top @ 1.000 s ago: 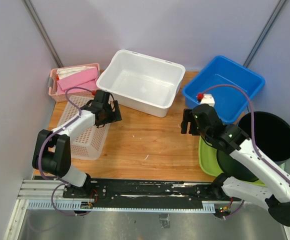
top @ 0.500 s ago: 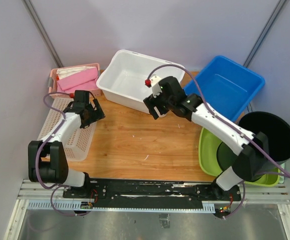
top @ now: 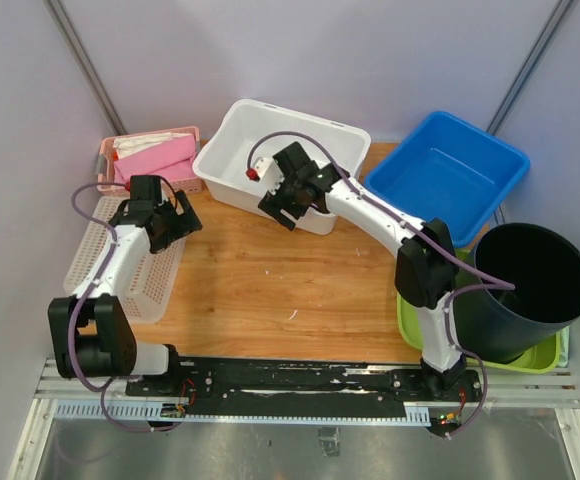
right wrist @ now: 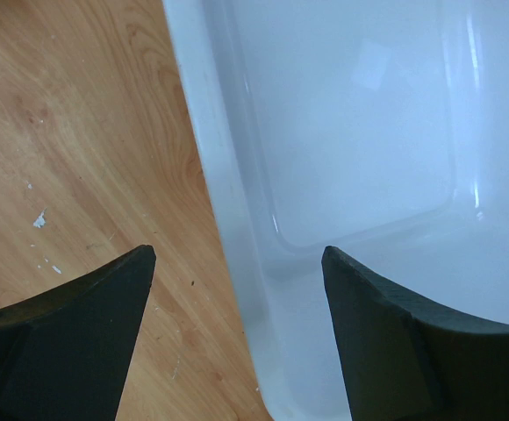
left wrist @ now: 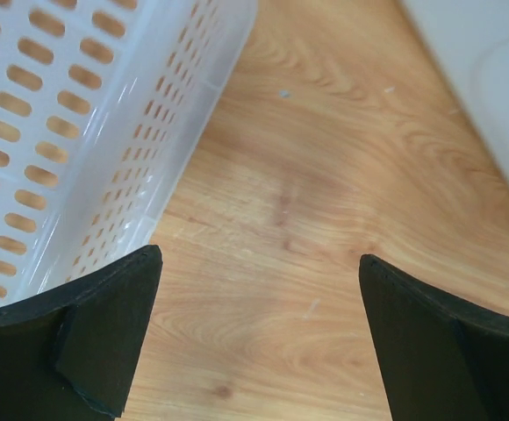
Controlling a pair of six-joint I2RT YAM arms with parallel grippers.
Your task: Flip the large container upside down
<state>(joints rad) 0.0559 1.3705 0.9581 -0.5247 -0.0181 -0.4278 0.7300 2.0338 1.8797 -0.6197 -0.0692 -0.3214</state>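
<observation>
The large container is a white rectangular tub (top: 315, 150) standing upright, open side up, at the back middle of the wooden table. My right gripper (top: 288, 207) hovers open over its near-left wall. In the right wrist view, the gripper (right wrist: 237, 250) has one finger over the wood and the other over the tub's inside (right wrist: 360, 132), with nothing gripped. My left gripper (top: 175, 225) is open above bare table, between a perforated basket and the tub. In the left wrist view, the gripper (left wrist: 259, 259) is empty, with the tub's wall (left wrist: 500, 79) at the upper right.
A white perforated basket (top: 130, 270) lies at the left, seen too in the left wrist view (left wrist: 53, 132). Behind it is a pink basket (top: 150, 160). A blue tub (top: 450, 175) sits at the back right. A black bucket (top: 530, 280) stands in a green bowl (top: 415, 320) at the right edge.
My right arm swung from the right side across the table to the white tub's near wall. My left gripper drew back to the left toward the basket and opened a little wider.
</observation>
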